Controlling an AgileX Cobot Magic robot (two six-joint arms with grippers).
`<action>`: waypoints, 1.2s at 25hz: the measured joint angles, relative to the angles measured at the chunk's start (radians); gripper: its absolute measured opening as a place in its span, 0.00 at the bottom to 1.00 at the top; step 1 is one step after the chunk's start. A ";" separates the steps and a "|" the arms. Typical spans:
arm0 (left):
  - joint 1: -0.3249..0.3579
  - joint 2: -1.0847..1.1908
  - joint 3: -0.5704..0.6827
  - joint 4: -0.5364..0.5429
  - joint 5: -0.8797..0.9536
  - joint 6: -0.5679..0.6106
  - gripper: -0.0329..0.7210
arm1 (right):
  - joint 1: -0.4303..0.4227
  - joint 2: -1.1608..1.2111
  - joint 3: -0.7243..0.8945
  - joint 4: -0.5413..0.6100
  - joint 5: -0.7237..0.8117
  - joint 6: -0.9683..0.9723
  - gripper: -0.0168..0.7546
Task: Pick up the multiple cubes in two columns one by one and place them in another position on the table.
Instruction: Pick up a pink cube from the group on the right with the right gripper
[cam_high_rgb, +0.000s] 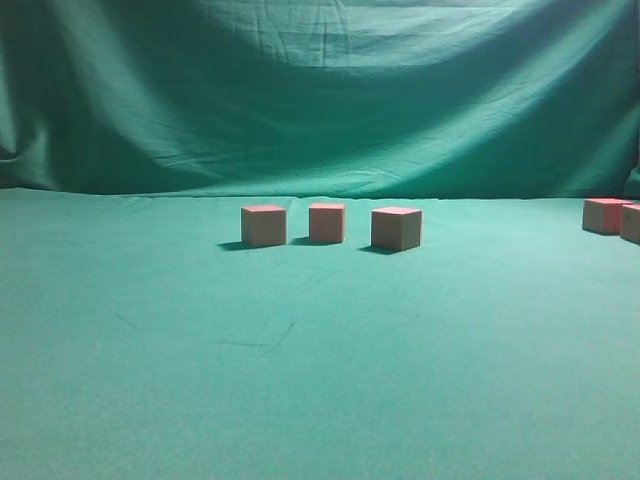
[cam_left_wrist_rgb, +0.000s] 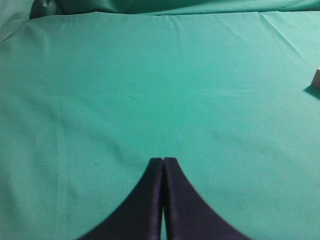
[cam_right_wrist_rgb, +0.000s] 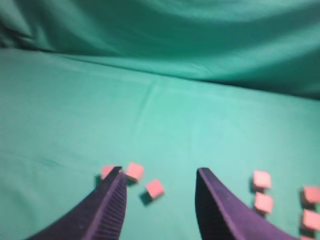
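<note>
Three small pinkish-red cubes (cam_high_rgb: 327, 223) are set mid-surface (cam_high_rgb: 300, 380); others (cam_right_wrist_rgb: 263, 192) wait far right. Right pincer (cam_right_wrist_rgb: 160, 180) is spread, empty; left pincer (cam_left_wrist_rgb: 163, 161) clenched.

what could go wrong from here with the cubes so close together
1. The three moved cubes sit in a tight row, with narrow gaps in the exterior view. Setting another one beside them might knock a neighbour.
2. The right claw is open and empty above the table, and its view is blurred, so it may line up poorly on the remaining cubes.
3. Those remaining cubes also lie close together, so an open finger could nudge an adjacent one.
</note>
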 joint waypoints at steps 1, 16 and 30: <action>0.000 0.000 0.000 0.000 0.000 0.000 0.04 | 0.000 -0.039 0.067 -0.024 0.000 0.036 0.42; 0.000 0.000 0.000 0.000 0.000 0.000 0.04 | 0.000 -0.392 0.675 -0.231 -0.006 0.356 0.42; 0.000 0.000 0.000 0.000 0.000 0.000 0.04 | -0.231 -0.353 0.717 -0.261 -0.019 0.316 0.42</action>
